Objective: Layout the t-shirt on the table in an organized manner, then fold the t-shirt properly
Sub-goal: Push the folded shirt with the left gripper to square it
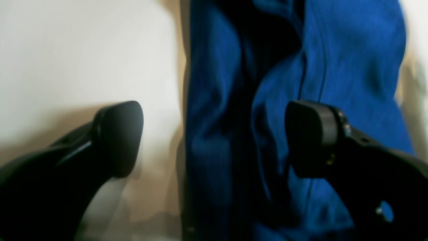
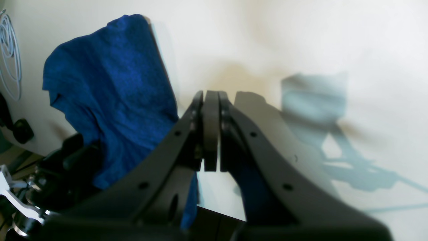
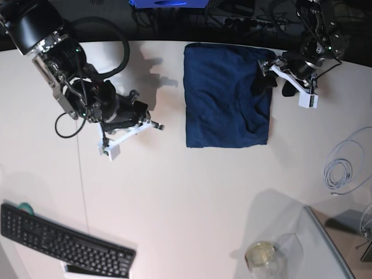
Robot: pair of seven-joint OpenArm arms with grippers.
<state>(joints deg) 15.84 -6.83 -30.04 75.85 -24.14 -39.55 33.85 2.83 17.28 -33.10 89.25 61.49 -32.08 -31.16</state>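
Observation:
The dark navy t-shirt (image 3: 226, 96) lies folded into a rough rectangle on the white table (image 3: 192, 192), at the far middle. My left gripper (image 3: 273, 86) is open at the shirt's right edge. In the left wrist view its black fingers (image 1: 117, 137) stand wide apart, one over the bare table (image 1: 83, 50) and one over the wrinkled blue t-shirt (image 1: 351, 67). My right gripper (image 3: 156, 124) is to the left of the shirt and apart from it. In the right wrist view the right gripper (image 2: 211, 130) is shut and empty, with the t-shirt (image 2: 110, 90) off to its left.
A black keyboard (image 3: 64, 244) lies at the near left. A coiled white cable (image 3: 343, 165) lies at the right. A grey glass-edged stand (image 3: 331, 244) and a glass cup (image 3: 260, 254) are at the near right.

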